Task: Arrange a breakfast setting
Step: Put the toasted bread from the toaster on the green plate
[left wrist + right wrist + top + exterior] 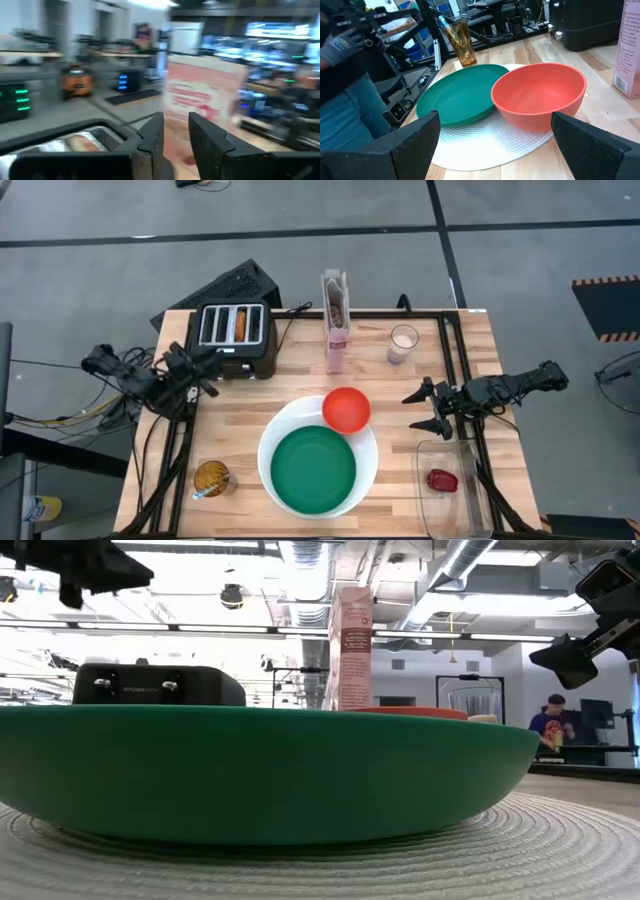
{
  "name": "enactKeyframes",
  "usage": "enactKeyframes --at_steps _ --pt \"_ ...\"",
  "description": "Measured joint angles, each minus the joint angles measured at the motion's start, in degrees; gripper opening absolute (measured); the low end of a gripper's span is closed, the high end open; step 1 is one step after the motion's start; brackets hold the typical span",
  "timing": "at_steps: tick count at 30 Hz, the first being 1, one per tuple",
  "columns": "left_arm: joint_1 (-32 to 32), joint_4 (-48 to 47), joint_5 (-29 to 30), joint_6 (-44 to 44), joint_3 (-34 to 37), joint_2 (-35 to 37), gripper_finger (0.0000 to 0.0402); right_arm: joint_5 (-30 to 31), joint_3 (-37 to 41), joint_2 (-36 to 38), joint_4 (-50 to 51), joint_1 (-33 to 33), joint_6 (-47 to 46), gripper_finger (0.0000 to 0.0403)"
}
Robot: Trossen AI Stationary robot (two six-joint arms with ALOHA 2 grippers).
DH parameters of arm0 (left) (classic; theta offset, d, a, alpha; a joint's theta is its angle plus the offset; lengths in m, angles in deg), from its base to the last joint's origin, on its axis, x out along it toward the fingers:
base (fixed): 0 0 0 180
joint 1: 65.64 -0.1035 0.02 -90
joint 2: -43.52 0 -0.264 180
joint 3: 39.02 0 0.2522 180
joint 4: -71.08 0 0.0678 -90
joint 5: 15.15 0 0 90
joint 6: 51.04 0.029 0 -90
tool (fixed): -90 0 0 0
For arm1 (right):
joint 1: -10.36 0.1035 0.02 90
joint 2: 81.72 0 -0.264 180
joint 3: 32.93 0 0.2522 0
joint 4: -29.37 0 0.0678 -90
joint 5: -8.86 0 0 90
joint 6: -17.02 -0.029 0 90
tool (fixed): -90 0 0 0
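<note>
A: Risk? The left end effector [205, 370], fingers narrowly parted and empty, hovers beside the toaster [236, 330] holding the bagel [240, 326].

B: Misaligned, it might jam the slot. The right end effector [428, 407] hangs wide, empty.

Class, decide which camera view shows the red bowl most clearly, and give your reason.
The right wrist view: the red bowl fills the middle, rim and hollow plain. The high view shows it whole but small; the low view shows only a sliver of rim; the left wrist view misses it.
</note>
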Motion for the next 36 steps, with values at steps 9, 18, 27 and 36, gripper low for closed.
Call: enactKeyframes --at_steps 9,18,27,36 --pt "-2.5 0.0 11.0 2.1 -9.8 -15.0 0.0152 0.0 0.0 0.0 0.0 0.0 0.0 0.0399" --pt "-11.2 1.1 8.0 -6.5 -14.4 -24.5 0.0200 0.0 0.0 0.0 0.0 0.0 0.0 0.0399" --pt "-23.1 2.2 0.7 -17.5 -14.9 -31.1 0.0204 0.0 0.0 0.0 0.0 0.0 0.0 0.0399" --pt "-32.4 0.2 -4.3 -23.3 -14.9 -34.6 0.0204 0.0 0.0 0.0 0.0 0.0 0.0 0.0399"
